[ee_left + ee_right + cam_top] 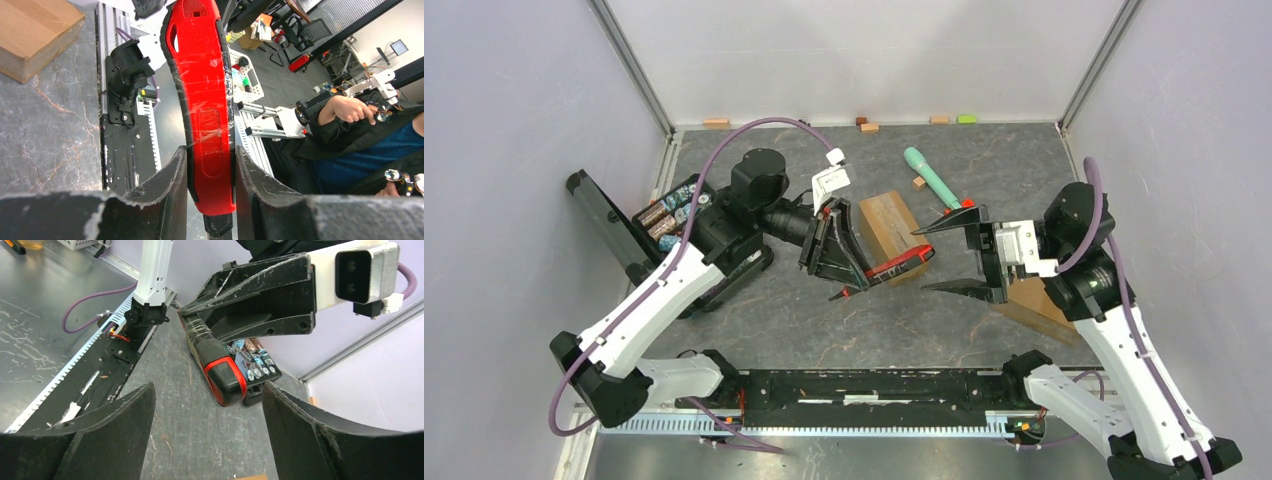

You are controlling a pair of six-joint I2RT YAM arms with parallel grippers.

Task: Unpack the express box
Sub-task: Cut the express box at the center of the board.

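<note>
The express box point(889, 225), a small brown cardboard carton, lies on the dark table at mid-centre; one corner of another carton shows in the left wrist view point(35, 30). My left gripper point(844, 255) is shut on a red and black box cutter point(894, 270), which sticks out to the right over the box's near edge. Its fingers point(170, 190) clamp the cutter's handle point(207, 100) from both sides. My right gripper point(921, 259) stands open just right of the cutter's tip, jaws wide apart with nothing between them. From the right wrist, the cutter's end point(225, 375) sits ahead of the gripper point(207, 400).
A black open case with batteries point(669, 215) sits at the left, beside the left arm. A green cylinder point(932, 178) lies behind the box. A brown cardboard piece point(1034, 300) lies under the right arm. Small blocks point(869, 126) line the back wall.
</note>
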